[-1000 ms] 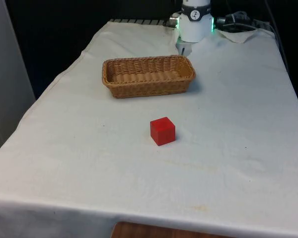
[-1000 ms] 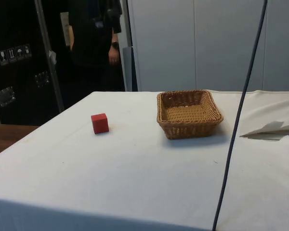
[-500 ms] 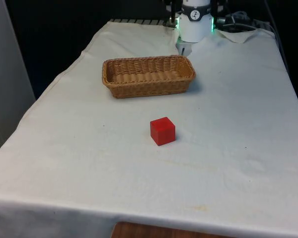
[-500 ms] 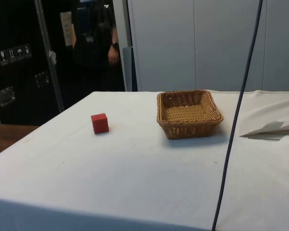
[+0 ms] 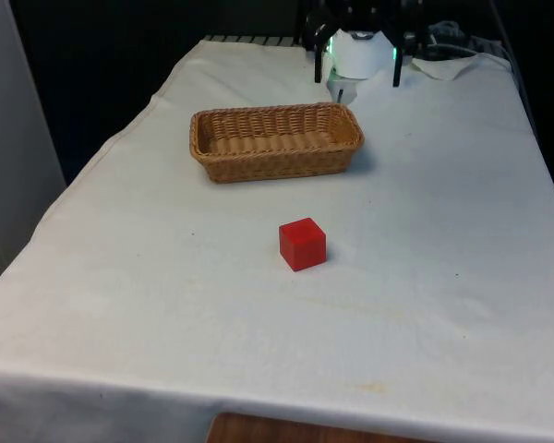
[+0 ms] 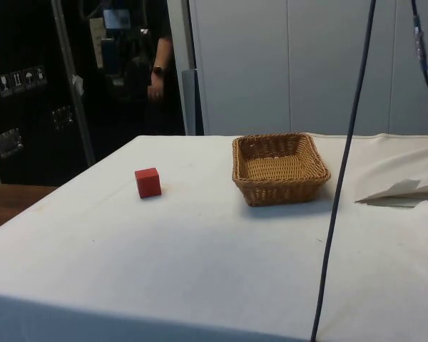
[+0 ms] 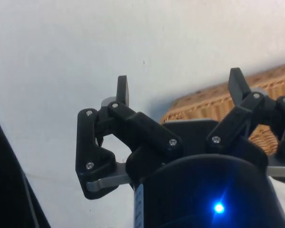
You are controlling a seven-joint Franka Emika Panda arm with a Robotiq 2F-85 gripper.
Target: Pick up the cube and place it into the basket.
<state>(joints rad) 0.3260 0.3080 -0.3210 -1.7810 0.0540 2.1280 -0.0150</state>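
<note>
A red cube (image 5: pixel 302 244) sits on the white cloth near the table's middle, also seen from the side (image 6: pixel 148 182). Behind it stands an empty oblong wicker basket (image 5: pixel 275 141) (image 6: pixel 279 168). My gripper (image 5: pixel 355 66) hangs high over the table's far end, behind the basket and far from the cube. In the wrist view its two black fingers (image 7: pixel 122 90) stand wide apart with nothing between them, so the gripper (image 7: pixel 180 85) is open, and a corner of the basket (image 7: pixel 213 102) shows under it.
White cloth (image 5: pixel 425 305) covers the table, with crumpled folds at the far end (image 6: pixel 403 191). A dark cable (image 6: pixel 342 178) hangs down across the side view. A person (image 6: pixel 146 64) stands in the dark beyond the table.
The gripper has come down into the front view at the far end. The person's arm has shifted. Cube and basket have not moved.
</note>
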